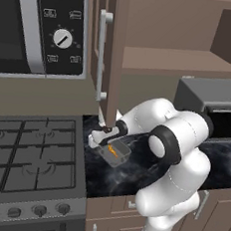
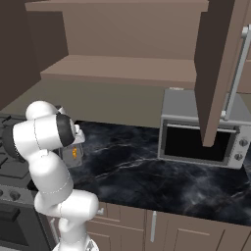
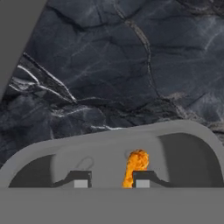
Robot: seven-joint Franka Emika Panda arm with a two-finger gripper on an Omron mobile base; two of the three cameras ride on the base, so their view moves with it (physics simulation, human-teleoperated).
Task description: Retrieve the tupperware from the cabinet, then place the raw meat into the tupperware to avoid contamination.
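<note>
The tupperware (image 1: 119, 156) (image 2: 69, 159) sits on the dark marble counter (image 1: 132, 174) beside the stove, a translucent grey tub; its rim (image 3: 109, 139) curves across the hand view. The raw meat (image 1: 112, 150) (image 2: 74, 153) (image 3: 137, 164), a small orange sliver, lies inside the tub. My gripper (image 1: 102, 137) (image 3: 111, 180) hangs just over the tub, reaching into it. Its fingertips (image 3: 81, 180) stand apart with a gap, and the meat is beside the right one, not clamped between the two. The cabinet (image 1: 115, 57) (image 2: 215, 73) above is open, its door swung out.
A gas stove (image 1: 28, 154) lies left of the tub, under a microwave (image 1: 41, 25). A grey toaster oven (image 1: 213, 104) (image 2: 201, 132) stands on the counter to the right. The open cabinet door hangs right above my hand. Drawers (image 2: 147, 223) run below the counter edge.
</note>
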